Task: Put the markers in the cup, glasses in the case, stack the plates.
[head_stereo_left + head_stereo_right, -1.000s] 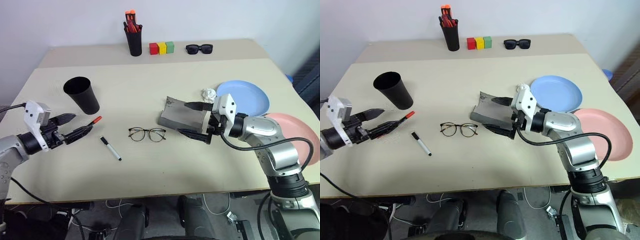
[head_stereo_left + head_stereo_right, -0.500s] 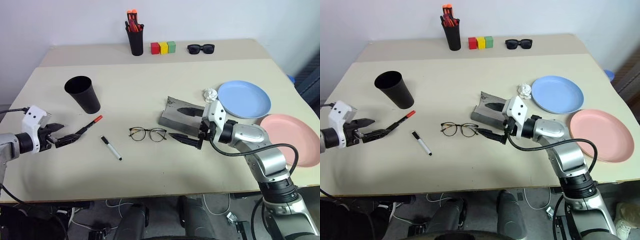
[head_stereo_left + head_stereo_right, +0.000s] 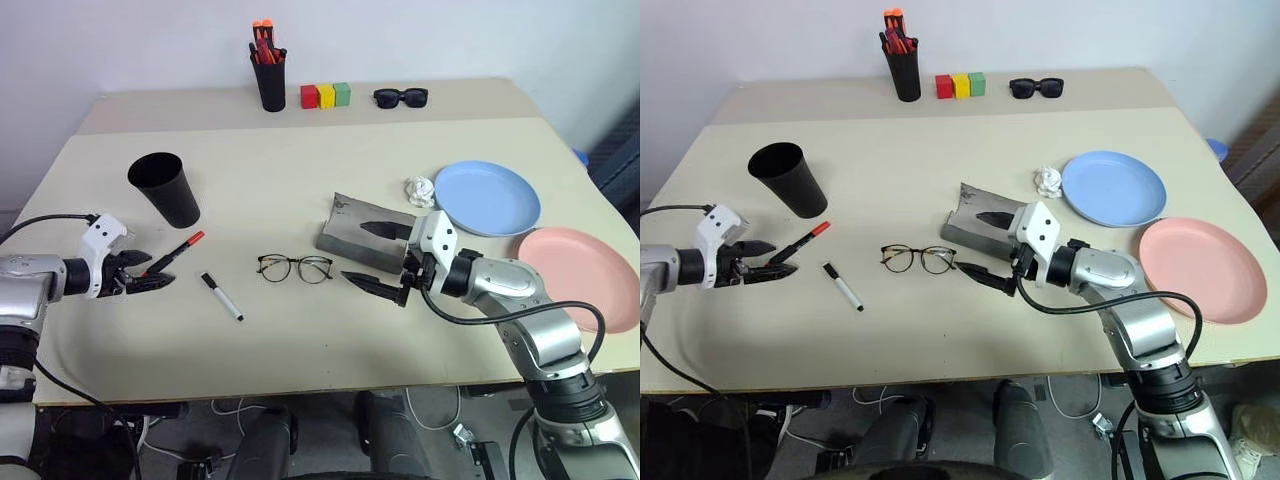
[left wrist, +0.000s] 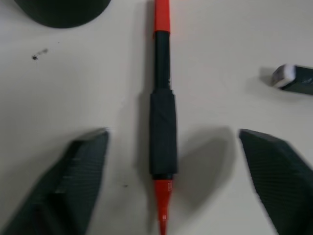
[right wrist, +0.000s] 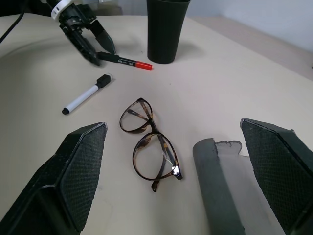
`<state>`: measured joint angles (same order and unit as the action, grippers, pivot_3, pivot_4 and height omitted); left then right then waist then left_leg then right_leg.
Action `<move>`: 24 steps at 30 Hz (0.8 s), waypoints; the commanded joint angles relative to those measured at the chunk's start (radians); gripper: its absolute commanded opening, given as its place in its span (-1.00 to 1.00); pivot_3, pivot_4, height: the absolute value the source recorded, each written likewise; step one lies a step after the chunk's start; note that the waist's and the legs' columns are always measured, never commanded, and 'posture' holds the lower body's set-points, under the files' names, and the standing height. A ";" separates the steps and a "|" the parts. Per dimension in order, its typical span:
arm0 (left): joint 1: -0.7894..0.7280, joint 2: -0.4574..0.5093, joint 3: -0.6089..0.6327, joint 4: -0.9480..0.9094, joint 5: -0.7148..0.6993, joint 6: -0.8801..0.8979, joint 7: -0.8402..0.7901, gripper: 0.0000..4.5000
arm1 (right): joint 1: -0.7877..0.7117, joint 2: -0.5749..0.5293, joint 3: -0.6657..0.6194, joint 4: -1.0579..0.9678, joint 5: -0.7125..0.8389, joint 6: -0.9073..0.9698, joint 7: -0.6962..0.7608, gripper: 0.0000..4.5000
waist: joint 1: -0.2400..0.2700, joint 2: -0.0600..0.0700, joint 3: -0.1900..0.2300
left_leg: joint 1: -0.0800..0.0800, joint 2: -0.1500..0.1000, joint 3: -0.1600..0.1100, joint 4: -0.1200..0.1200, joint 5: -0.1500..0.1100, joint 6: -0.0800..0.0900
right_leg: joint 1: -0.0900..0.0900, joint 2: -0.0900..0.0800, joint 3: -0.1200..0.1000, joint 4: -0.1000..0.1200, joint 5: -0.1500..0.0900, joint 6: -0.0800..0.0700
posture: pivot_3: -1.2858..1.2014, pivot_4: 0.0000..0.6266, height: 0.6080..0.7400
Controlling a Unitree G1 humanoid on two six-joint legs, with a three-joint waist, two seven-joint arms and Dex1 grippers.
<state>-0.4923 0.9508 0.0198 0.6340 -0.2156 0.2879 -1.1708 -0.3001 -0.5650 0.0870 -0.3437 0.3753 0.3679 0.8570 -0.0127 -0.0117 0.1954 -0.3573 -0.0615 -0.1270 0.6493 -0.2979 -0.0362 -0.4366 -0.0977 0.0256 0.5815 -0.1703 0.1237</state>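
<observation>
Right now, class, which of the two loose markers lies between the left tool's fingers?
The red-tipped marker lies between the open fingers of the left tool. The black-capped white marker lies off to the side, nearer the glasses.

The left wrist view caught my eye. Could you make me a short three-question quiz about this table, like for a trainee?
1. True or false: the slim red-topped marker lies on the beige table between the left gripper's spread fingers.
2. Which lies nearer the thin wire-framed round-lens glasses: A, the wide black tapered cup; B, the flat grey felt-like case?
3. Fill in: the light blue round plate and the salmon pink round plate lie side by side, not yet ____.

Key: 1 true; 2 B; 3 stacked.
</observation>
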 commanded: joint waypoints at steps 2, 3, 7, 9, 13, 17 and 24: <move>-0.014 -0.025 0.002 0.020 0.011 -0.025 -0.028 -0.48 | 0.004 -0.013 -0.025 -0.049 0.012 0.005 -0.010 1.00 | 0.001 0.000 0.000 | 0.000 0.000 0.000 0.000 0.000 0.000 | 0.001 0.000 0.000 0.000 0.000 0.000 | 0.03 -0.52 1.00; -0.015 -0.024 -0.001 0.021 0.016 -0.027 -0.036 -0.71 | 0.004 -0.013 -0.022 -0.047 0.008 0.004 -0.011 1.00 | 0.000 0.000 0.000 | 0.000 0.000 0.000 0.001 0.000 0.000 | 0.001 0.000 0.000 0.000 0.000 0.000 | 0.03 -0.52 1.00; 0.006 -0.001 0.011 -0.017 0.003 -0.005 -0.077 -0.98 | -0.005 -0.012 -0.020 -0.042 0.008 0.006 -0.012 1.00 | -0.002 0.000 0.000 | 0.001 0.000 0.000 0.001 0.000 0.000 | 0.001 0.000 0.000 0.000 0.000 0.000 | 0.03 -0.52 1.00; 0.033 0.015 0.023 -0.064 -0.022 0.032 -0.115 -0.98 | -0.009 -0.012 -0.021 -0.034 0.008 0.003 -0.010 1.00 | -0.002 0.000 0.000 | 0.000 0.000 0.000 0.001 0.000 0.000 | 0.001 0.000 0.000 0.000 0.000 0.000 | 0.03 -0.52 1.00; 0.103 0.017 0.127 -0.238 -0.166 0.135 -0.170 -0.98 | -0.021 -0.012 -0.018 -0.021 0.004 -0.003 -0.006 1.00 | -0.007 0.000 0.000 | 0.000 0.000 0.000 0.000 0.000 0.000 | 0.000 0.000 0.000 0.000 0.000 0.000 | 0.03 -0.52 1.00; 0.102 -0.057 0.279 -0.324 -0.268 0.051 -0.095 -0.98 | -0.030 -0.008 -0.013 -0.005 0.000 -0.010 -0.001 1.00 | 0.000 0.000 0.000 | 0.000 0.001 0.000 0.001 0.000 0.000 | 0.000 0.000 0.000 0.001 0.000 0.000 | 0.03 -0.52 1.00; 0.079 -0.234 0.436 -0.476 -0.389 -0.067 0.070 -0.98 | -0.060 0.000 -0.002 0.029 -0.009 -0.025 0.010 1.00 | 0.000 -0.001 0.000 | 0.000 0.001 0.000 0.001 0.000 -0.001 | 0.000 0.000 0.000 0.000 0.001 -0.001 | 0.03 -0.52 1.00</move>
<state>-0.3888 0.7216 0.4007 0.1960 -0.5768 0.2628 -1.1473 -0.3389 -0.5695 0.0923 -0.3057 0.3655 0.3644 0.8627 -0.0130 -0.0123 0.1953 -0.3574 -0.0606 -0.1273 0.6506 -0.2975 -0.0369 -0.4366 -0.0977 0.0257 0.5818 -0.1695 0.1226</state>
